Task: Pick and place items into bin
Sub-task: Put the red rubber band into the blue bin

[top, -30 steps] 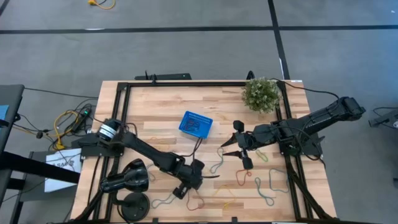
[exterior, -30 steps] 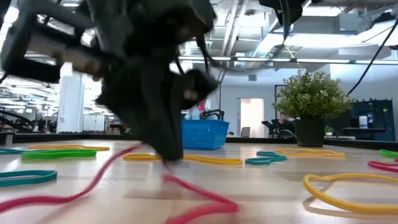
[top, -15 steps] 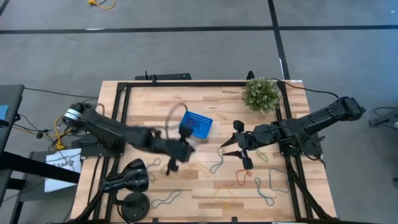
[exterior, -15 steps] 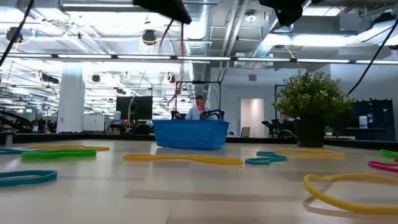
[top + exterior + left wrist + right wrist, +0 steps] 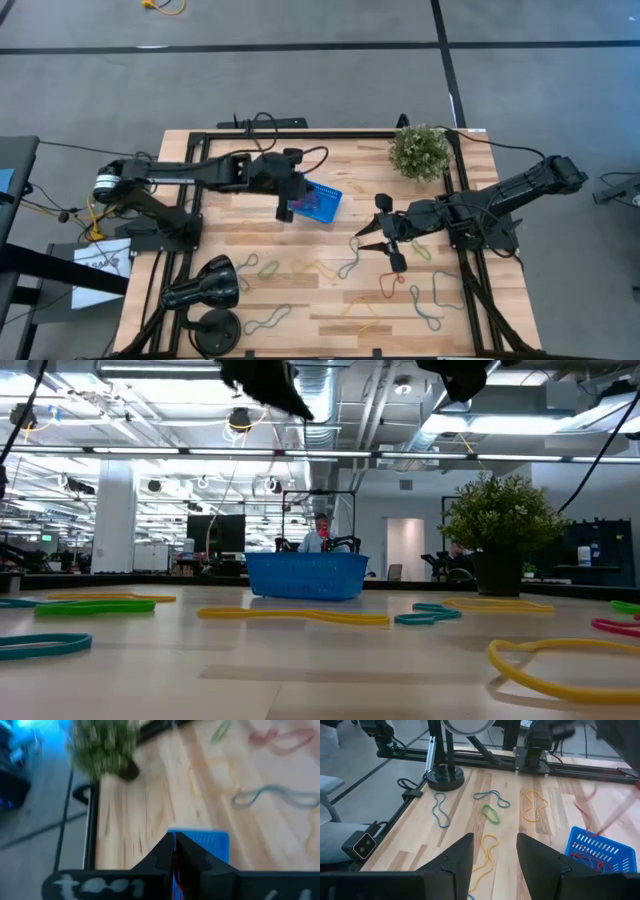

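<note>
Pale wooden planks formed the counter (image 5: pixel 219 148), framed by black rails. Near its middle sat the small bright blue perforated plastic bin (image 5: pixel 320 201), with red loops already lying inside it (image 5: pixel 587 860). The left claw (image 5: pixel 286 209) hung directly over the bin's near edge, its fingers pressed together on a thin red rubber loop (image 5: pixel 605 812) that dangled from them down toward the bin. The right claw (image 5: pixel 372 233) waited high over the counter well to the side of the bin, its fingers (image 5: pixel 462 851) spread apart and empty. Other floppy loops in yellow (image 5: pixel 295 616), green (image 5: pixel 490 813), blue (image 5: pixel 439 809) and red lay scattered across the counter apart from the bin. A bushy green potted plant (image 5: pixel 419 151) stood at the far corner. No readable writing showed anywhere.
</note>
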You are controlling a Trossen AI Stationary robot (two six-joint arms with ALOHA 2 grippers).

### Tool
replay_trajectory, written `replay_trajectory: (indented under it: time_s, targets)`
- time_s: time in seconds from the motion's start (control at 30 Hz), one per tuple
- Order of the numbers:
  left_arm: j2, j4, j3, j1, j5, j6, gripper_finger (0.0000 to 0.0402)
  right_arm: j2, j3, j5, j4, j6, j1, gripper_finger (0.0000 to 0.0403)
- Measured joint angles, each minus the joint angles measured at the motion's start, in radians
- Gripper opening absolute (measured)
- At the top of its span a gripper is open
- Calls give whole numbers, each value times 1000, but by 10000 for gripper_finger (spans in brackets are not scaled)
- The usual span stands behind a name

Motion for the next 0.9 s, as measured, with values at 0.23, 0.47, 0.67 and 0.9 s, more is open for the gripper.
replay_trajectory:
  time_s: [0.23, 0.47, 0.67, 0.9]
  targets:
    - [117, 38, 0, 81, -2, 2, 0, 0, 0, 0, -3, 0, 0, 147]
    - [235, 37, -1, 103, -43, -8, 0, 0, 0, 0, -4, 0, 0, 147]
    - [258, 17, -1, 111, -100, -8, 0, 0, 0, 0, -4, 2, 0, 147]
    - [258, 17, -1, 110, -82, -37, 0, 0, 0, 0, -3, 3, 0, 147]
